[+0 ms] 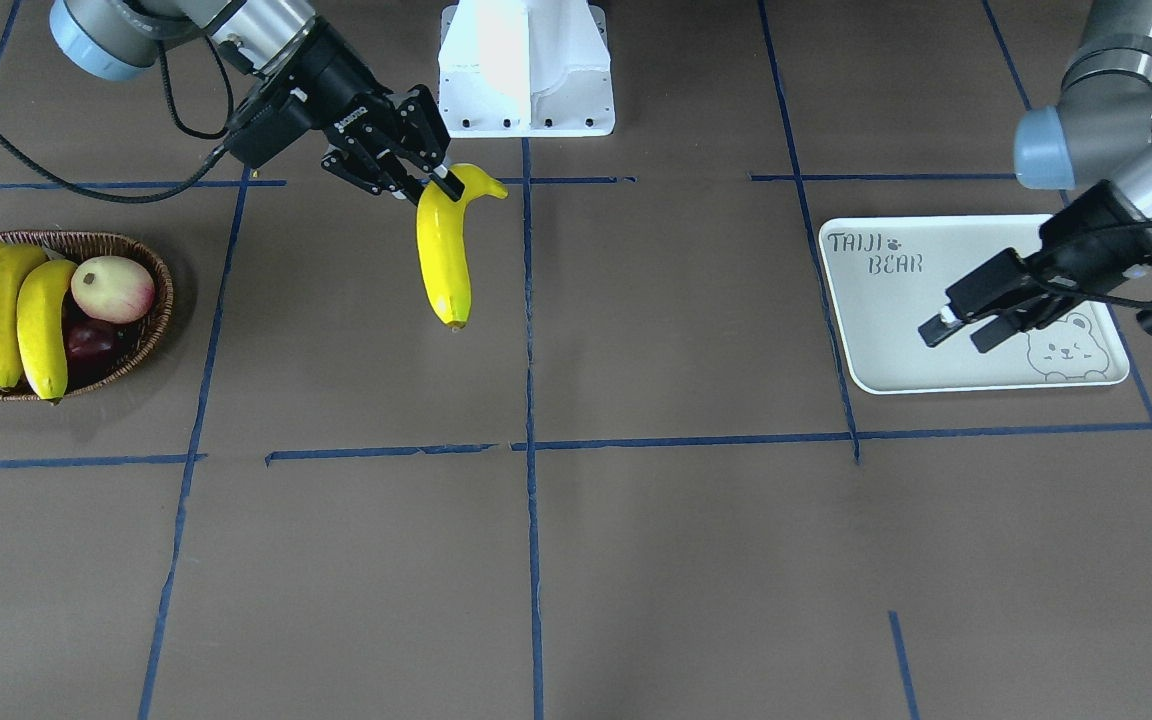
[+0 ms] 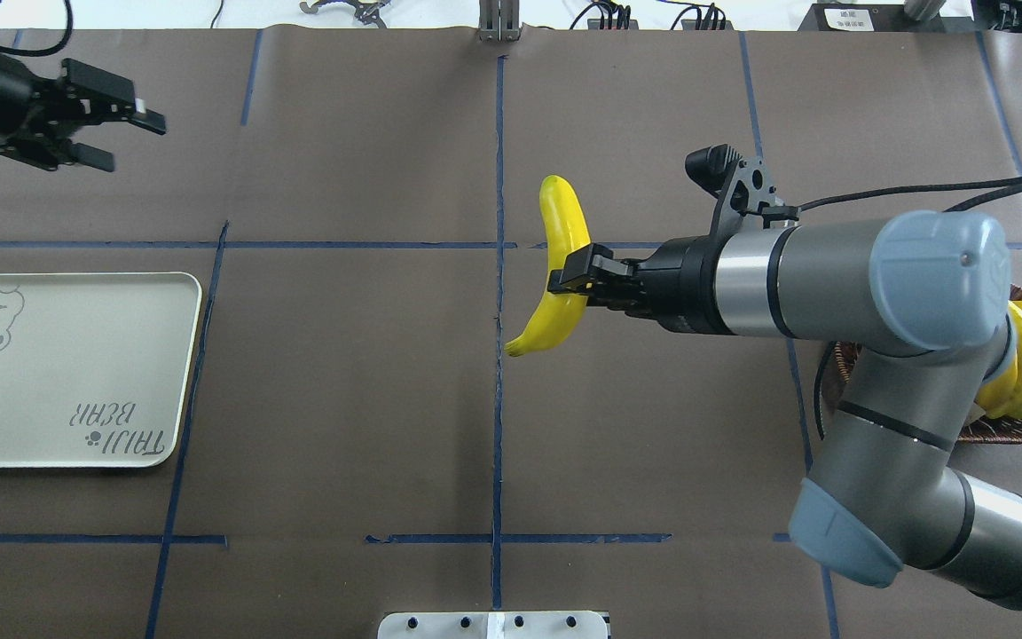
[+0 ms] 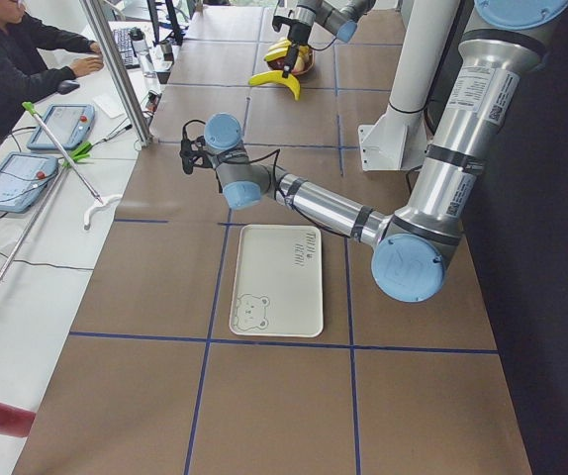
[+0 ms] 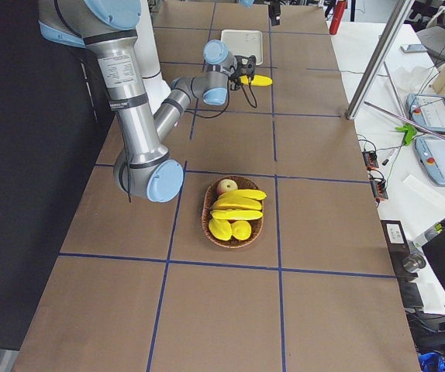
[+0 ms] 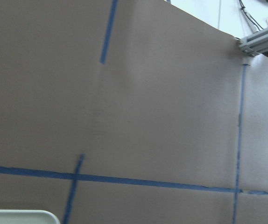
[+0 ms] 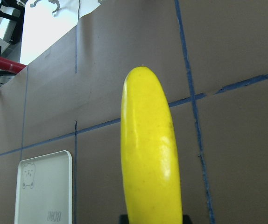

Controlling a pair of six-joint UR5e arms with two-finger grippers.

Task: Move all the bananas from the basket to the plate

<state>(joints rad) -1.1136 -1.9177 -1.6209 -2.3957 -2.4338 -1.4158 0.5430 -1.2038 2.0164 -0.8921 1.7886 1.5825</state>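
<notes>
right claw (image 1: 439, 180) clamps the banana (image 1: 443, 260) near one end; hanging off-centre, it could swing loose before the plate (image 1: 896, 330). left claw (image 1: 960, 334) stands apart.

Six views (two wrist-mounted), shared table (image 2: 387, 399)

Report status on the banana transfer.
Right gripper shut on one banana, mid-table, airborne. Left gripper open, empty. Plate bare; other bananas in basket. No obstruction seen toward plate.

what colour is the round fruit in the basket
Cream with a pink blush; round fruit shows best in the front-facing view.
</notes>
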